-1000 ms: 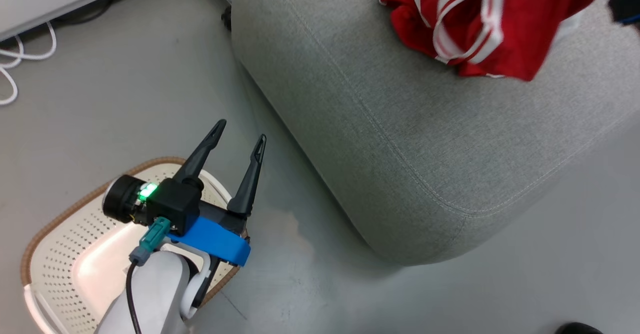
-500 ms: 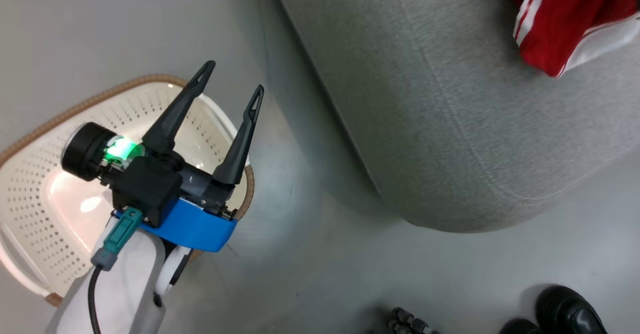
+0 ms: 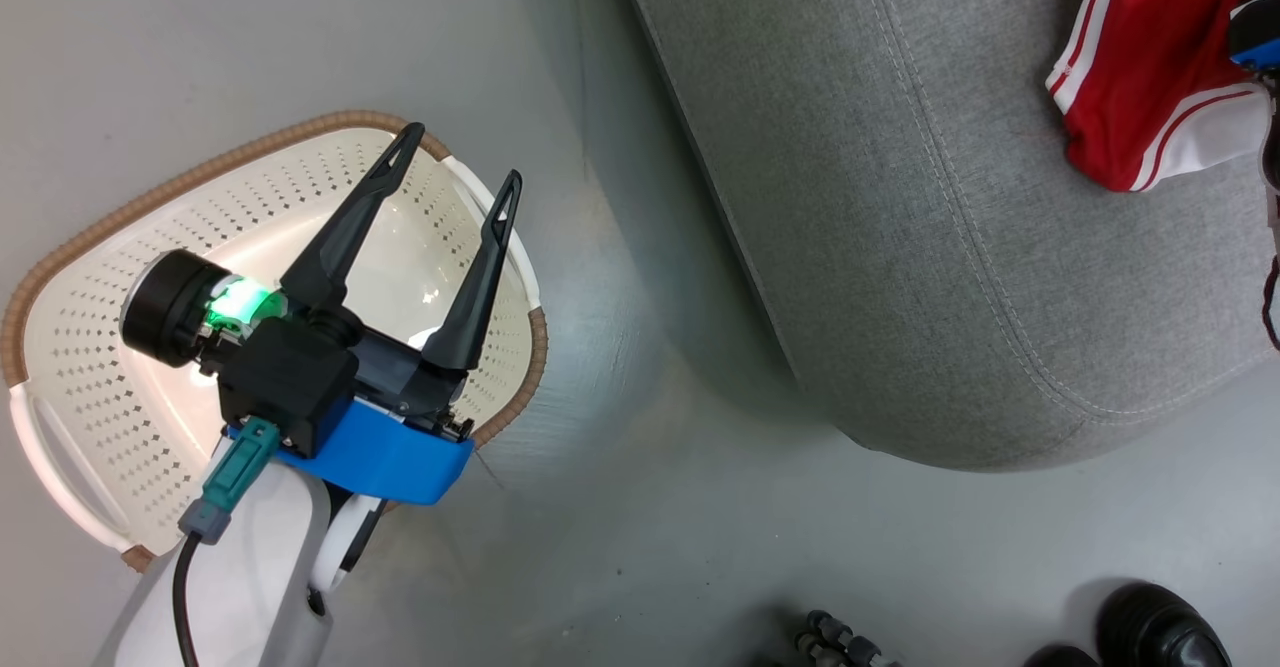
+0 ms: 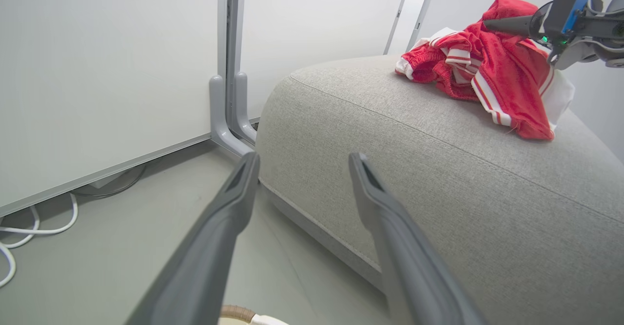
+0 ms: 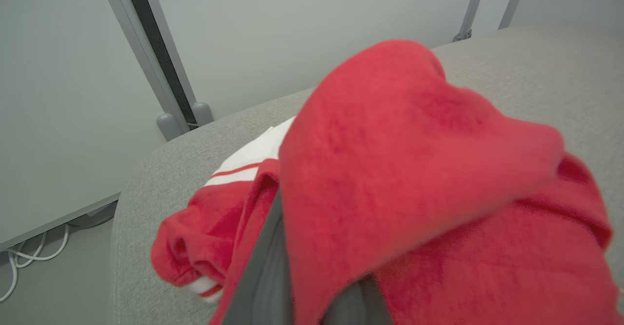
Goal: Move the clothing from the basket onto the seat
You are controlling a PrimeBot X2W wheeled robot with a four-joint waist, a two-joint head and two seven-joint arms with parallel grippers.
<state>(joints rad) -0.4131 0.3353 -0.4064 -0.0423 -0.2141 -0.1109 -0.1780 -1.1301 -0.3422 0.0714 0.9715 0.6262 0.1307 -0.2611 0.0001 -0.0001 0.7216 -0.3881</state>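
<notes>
The cream perforated basket stands on the floor at the left, with nothing red showing inside it. My left gripper hangs open over its right side and holds nothing; its fingers point toward the grey seat. The red clothing with white stripes lies bunched on the seat at the upper right. My right gripper reaches into that pile. In the right wrist view the red cloth drapes over both close-set fingers and hides the tips.
A person's black shoes stand on the grey floor at the lower right, beside a small dark ribbed object. White panels with a grey post and loose white cables lie behind the seat.
The head camera has swung, so the whole basket is now in view and the clothing sits nearer the right edge. My left gripper stays open over the basket.
</notes>
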